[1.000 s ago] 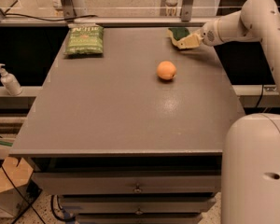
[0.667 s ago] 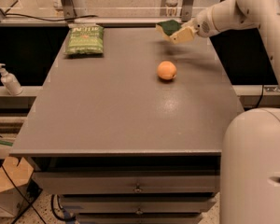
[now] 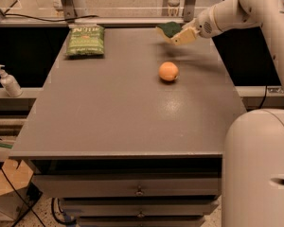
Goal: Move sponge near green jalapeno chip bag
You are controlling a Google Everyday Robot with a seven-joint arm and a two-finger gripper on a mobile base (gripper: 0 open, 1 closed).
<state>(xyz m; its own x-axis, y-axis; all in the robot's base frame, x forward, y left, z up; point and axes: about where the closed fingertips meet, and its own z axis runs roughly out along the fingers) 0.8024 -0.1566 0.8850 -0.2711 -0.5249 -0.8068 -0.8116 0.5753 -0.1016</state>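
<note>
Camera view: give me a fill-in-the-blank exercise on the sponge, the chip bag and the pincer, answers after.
The pincer, raised near the table's far edge, is shut on the sponge, whose scrub top is dark ____. The round fruit is coloured ____. Only ____ things rest on the table: that fruit and the green jalapeno chip bag.
Answers: green; orange; two.

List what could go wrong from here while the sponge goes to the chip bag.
The claw holds the sponge above the table near its far right corner, mostly sticking out; it might slip mid-carry. Set down too far left, it could land on the chip bag or shove it off the edge.
</note>
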